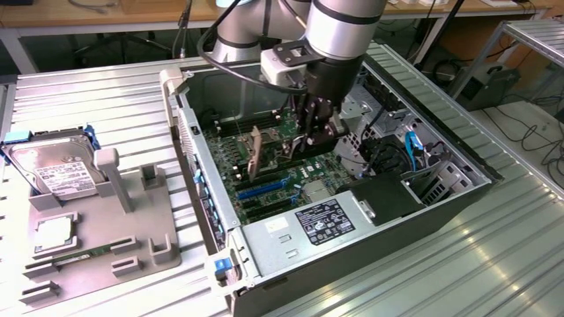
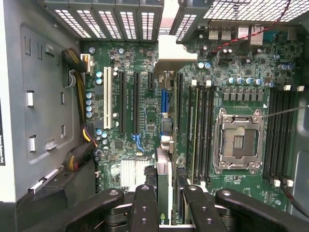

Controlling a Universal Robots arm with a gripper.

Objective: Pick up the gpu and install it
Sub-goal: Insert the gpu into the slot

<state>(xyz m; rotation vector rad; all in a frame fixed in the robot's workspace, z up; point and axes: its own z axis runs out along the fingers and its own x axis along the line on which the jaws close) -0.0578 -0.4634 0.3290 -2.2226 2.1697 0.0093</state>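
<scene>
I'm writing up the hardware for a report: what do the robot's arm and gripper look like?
The arm has silver-grey tubular links with darker grey joint caps and a black cable looping beside it. A light grey boxy camera module with a black top sits at the wrist. The gripper is black, with slim linked fingers showing round pivot pins.

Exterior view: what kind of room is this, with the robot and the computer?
Probably a robotics lab or workshop. A robot arm reaches into an open computer case on a ribbed metal table, a hard drive stands in a gray holder, and desks with cables line the back.
</scene>
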